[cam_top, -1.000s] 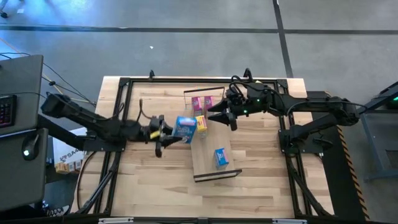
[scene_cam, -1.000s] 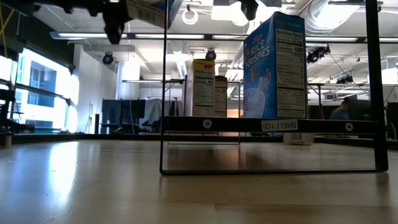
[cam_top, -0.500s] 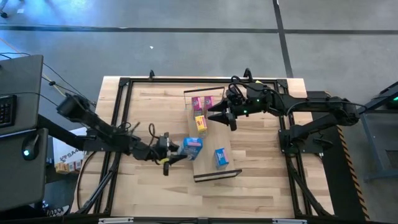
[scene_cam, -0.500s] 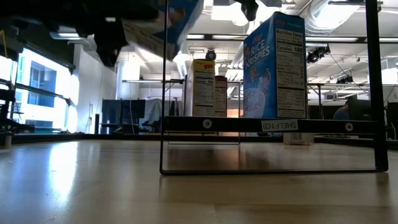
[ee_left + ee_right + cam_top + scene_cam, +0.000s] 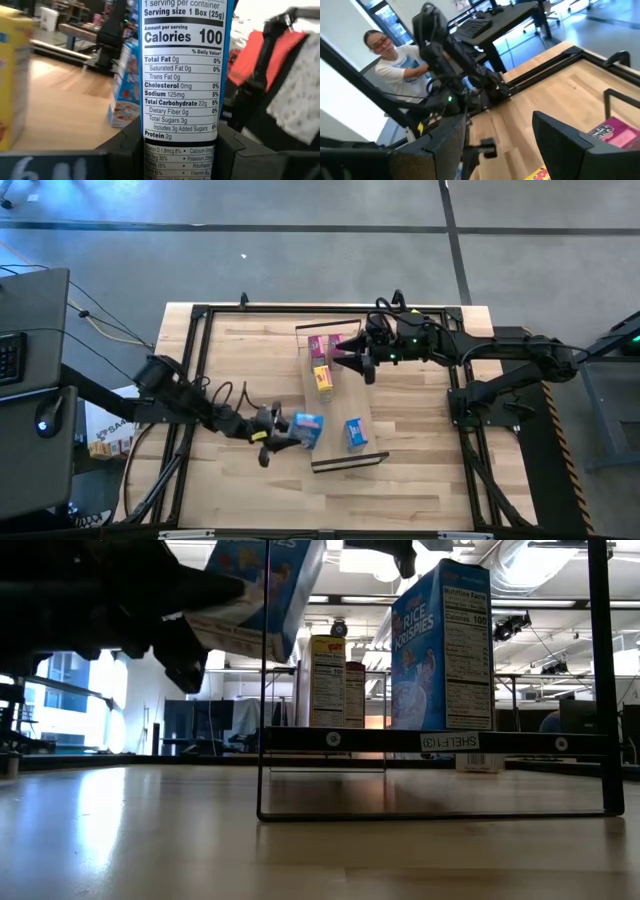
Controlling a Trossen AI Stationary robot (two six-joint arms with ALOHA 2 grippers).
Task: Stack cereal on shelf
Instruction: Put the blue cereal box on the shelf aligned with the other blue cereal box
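Observation:
My left gripper (image 5: 283,431) is shut on a light blue cereal box (image 5: 307,428), held in the air just left of the shelf (image 5: 340,452), a pale plank with black end frames. On the shelf stand two pink boxes (image 5: 324,344), a yellow box (image 5: 322,378) and another blue box (image 5: 355,432), each on its base. The low view shows the standing blue box (image 5: 440,645) upright on the plank. My right gripper (image 5: 346,360) hovers open above the shelf's far half, by the pink and yellow boxes, with nothing between its fingers. My left gripper pinches the blue box's two wide faces between its two fingers (image 5: 129,150), low on the box, the narrow nutrition panel (image 5: 182,125) facing the wrist. The fingers lie level, coming from the table's left. The box (image 5: 265,590) is lifted clear and leans over.
Black frame rails (image 5: 190,370) run round the wooden tabletop (image 5: 240,480). The shelf's thin black end frame (image 5: 262,690) stands in front in the low view. A person (image 5: 395,65) sits beyond the table's left side, next to a desk and keyboard (image 5: 8,355).
My left gripper has sunk and gone toward the table's near edge with the blue box, still shut on it. The box has come down from beside the yellow box to beside the shelf's near half and leans over in the low view.

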